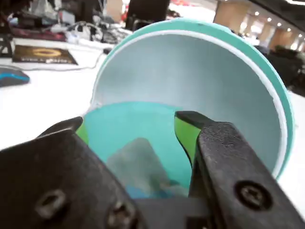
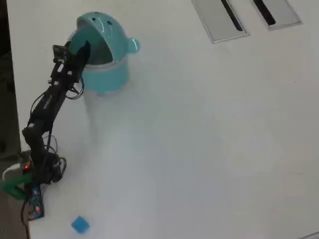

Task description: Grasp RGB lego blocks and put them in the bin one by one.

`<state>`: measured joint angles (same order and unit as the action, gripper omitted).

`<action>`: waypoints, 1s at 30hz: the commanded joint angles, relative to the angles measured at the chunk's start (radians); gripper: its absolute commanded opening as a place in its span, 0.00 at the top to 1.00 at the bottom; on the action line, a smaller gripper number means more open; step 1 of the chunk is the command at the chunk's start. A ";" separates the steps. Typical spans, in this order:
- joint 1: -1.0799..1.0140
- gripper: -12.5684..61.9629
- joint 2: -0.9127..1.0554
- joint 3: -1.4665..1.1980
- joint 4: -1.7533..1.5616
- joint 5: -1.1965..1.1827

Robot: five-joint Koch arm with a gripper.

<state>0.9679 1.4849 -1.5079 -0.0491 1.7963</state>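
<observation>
The teal bin (image 2: 107, 74) stands at the table's far left in the overhead view, its rounded hood raised. My gripper (image 2: 83, 50) hangs over its mouth. In the wrist view the gripper (image 1: 131, 123) is open, its green-padded fingers (image 1: 186, 133) spread wide with nothing between them, looking straight into the bin (image 1: 190, 71). A blurred grey shape with a bluish patch (image 1: 143, 191) lies at the bin's bottom; I cannot tell what it is. One light blue lego block (image 2: 79, 224) lies on the table near the front left, far from the gripper.
Two flat grey plates with black slots (image 2: 219, 20) (image 2: 276, 12) lie at the far right edge. The arm's base with its cables (image 2: 35, 174) sits at the left edge. A dark mouse (image 1: 12, 75) and a book (image 1: 45, 55) lie beyond the bin.
</observation>
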 commanded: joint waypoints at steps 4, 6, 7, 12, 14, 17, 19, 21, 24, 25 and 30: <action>-0.012 0.40 0.199 -0.100 -0.067 0.046; -0.017 0.40 0.259 -0.179 -0.097 0.060; -0.021 0.40 0.288 -0.221 -0.117 0.060; -0.023 0.40 0.411 -0.391 -0.172 0.051; -0.025 0.40 0.459 -0.445 -0.167 0.046; -0.028 0.40 0.512 -0.515 -0.172 0.023; -0.018 0.40 0.543 -0.551 -0.172 0.009; -0.005 0.40 0.571 -0.584 -0.172 0.008; 0.014 0.40 0.612 -0.641 -0.152 0.003; 0.017 0.40 0.624 -0.661 -0.152 0.003; 0.058 0.40 0.675 -0.750 -0.149 -0.008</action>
<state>1.0109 2.1246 -2.2948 -0.1273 1.7886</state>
